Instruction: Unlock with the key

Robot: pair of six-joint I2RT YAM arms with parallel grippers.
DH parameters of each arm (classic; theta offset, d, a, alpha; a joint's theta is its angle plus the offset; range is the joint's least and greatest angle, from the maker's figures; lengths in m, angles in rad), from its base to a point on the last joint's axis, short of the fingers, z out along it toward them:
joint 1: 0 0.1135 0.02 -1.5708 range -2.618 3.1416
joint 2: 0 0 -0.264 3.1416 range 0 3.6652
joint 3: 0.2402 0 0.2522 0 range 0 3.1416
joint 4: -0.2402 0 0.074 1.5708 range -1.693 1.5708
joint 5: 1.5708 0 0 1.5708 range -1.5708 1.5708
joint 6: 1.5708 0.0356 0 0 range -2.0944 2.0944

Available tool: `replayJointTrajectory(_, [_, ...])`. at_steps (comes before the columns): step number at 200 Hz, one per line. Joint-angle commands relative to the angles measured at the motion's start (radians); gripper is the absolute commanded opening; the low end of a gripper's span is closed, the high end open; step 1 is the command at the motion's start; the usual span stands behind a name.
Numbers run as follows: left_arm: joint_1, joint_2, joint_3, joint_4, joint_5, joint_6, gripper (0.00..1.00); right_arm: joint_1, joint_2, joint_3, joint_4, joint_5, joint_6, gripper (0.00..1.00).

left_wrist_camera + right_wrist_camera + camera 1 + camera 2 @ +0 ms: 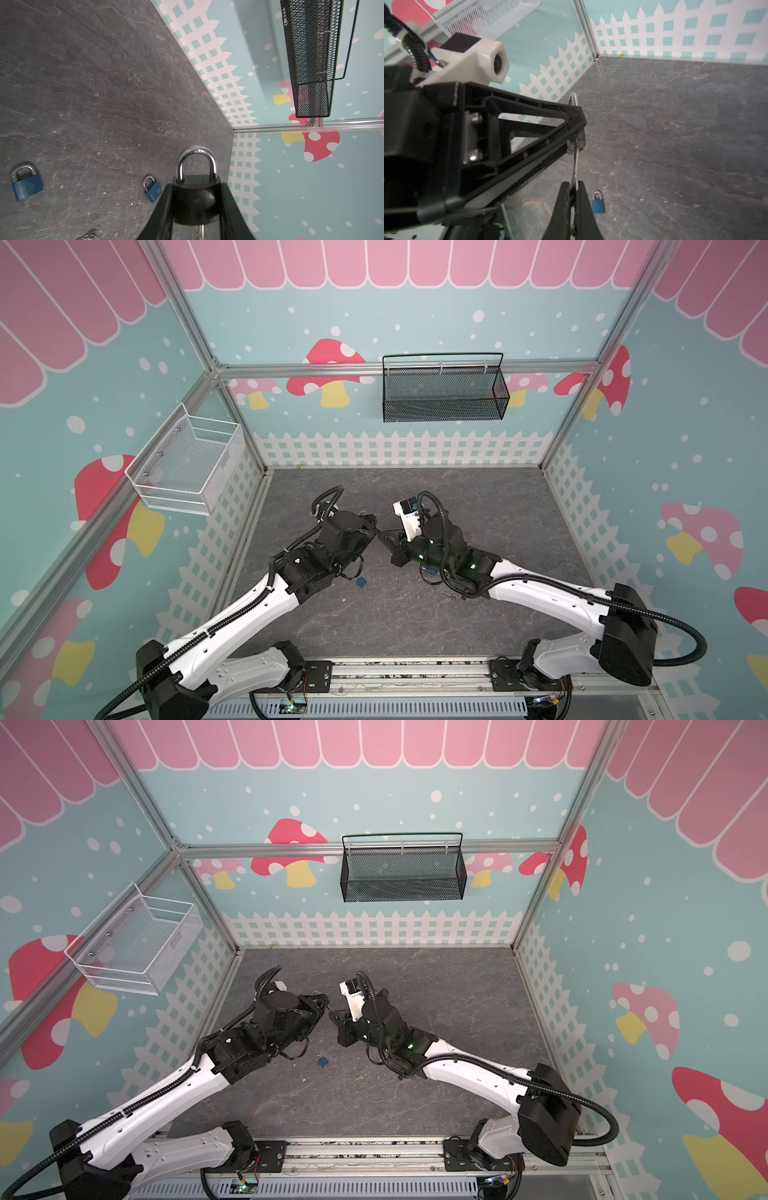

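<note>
– Where the key (576, 166) rises out of the right jaws, its thin blade reaches the underside of the dark padlock (195, 199), which sits between the left jaws, clear of the desk (83, 83).

– How do the left jaws stand?

– Partly spread, one on each side of the padlock's body, pinching it. The silver shackle (196, 149) sticks out past their tips, both legs running into the body.

– And the right jaws?

– Pressed together on the key's head, tips pointing at the padlock's base. The two pairs of jaws are nearly tip to tip.

– Is the blade inside the keyhole?

– The right wrist view shows it touching the base. The keyhole itself is hidden behind the left jaws, so how deep the blade sits cannot be told. The key's head is buried between the right jaws.

– What do the top views give?

– In both top views the arms meet over the middle of the desk. Padlock and key are too small and too covered there to make out.

– Anything else around?

– A blue padlock (27, 185) and a second blue padlock (152, 190) lie flat on the desk, well apart. A spare key (89, 234) lies small and dim at the edge of the left wrist view. A black mesh basket (442, 393) hangs on the back wall and a white wire basket (187, 464) on the left wall.
</note>
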Motion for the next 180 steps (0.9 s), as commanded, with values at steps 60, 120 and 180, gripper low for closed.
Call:
replayJointTrajectory(60, [-0.008,-0.027,-0.064,0.001,0.329,-0.081,0.00,0.013,0.003,0.060,0.162,0.030,-0.064,0.00])
replayJointTrajectory(120, [0.132,-0.118,-0.139,-0.019,0.350,-0.154,0.00,0.014,0.031,0.095,-0.037,-0.055,0.049,0.00])
replayJointTrajectory(180, [0.208,-0.179,-0.222,-0.083,0.315,-0.235,0.00,0.027,0.099,0.141,-0.172,-0.099,0.060,0.00])
